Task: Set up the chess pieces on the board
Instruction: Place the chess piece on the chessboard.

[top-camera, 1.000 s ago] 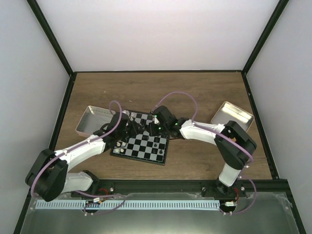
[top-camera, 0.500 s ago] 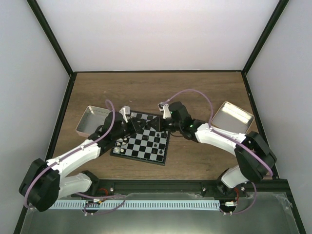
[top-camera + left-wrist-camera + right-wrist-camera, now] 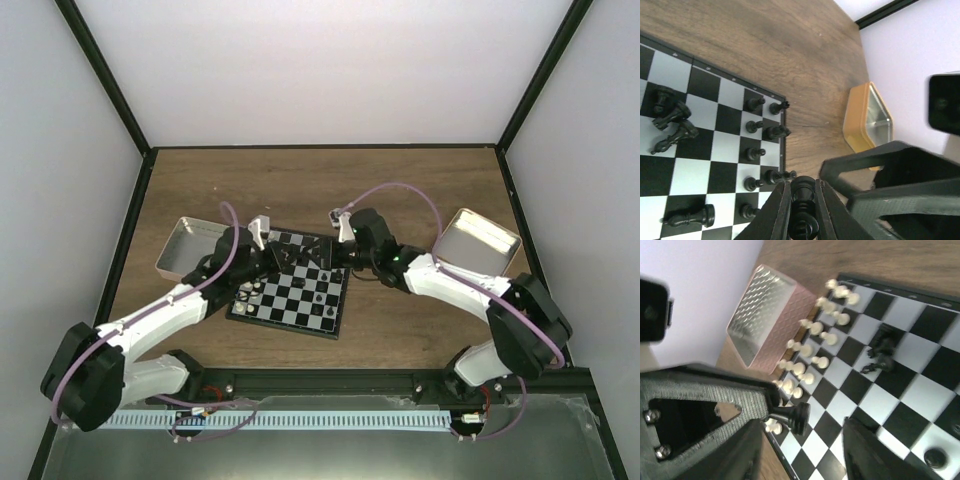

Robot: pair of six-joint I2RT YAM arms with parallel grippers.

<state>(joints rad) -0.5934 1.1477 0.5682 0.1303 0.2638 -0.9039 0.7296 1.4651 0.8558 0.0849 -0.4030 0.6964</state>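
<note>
The board (image 3: pixel 300 302) lies mid-table, and both grippers meet over its far edge. My left gripper (image 3: pixel 802 189) is shut on a black chess piece (image 3: pixel 803 197), held above the board's edge. The right wrist view shows that same black piece (image 3: pixel 794 416) sticking out sideways from the left fingers (image 3: pixel 715 395). My right gripper (image 3: pixel 802 440) stands open around it, with a gap on both sides. Black pieces (image 3: pixel 765 132) stand along one board edge and white pieces (image 3: pixel 812 345) along the opposite one. Two black pieces (image 3: pixel 670 117) lie toppled mid-board, and another (image 3: pixel 687 216) lies nearer.
A pinkish tin (image 3: pixel 185 247) sits left of the board, close to the white pieces. A yellow-tan tin (image 3: pixel 478 240) sits at the right. Dark rails border the wooden table, with white walls behind.
My left gripper has shut on the black piece and my right gripper has opened off it. Both grippers had first shifted toward the board's far edge.
</note>
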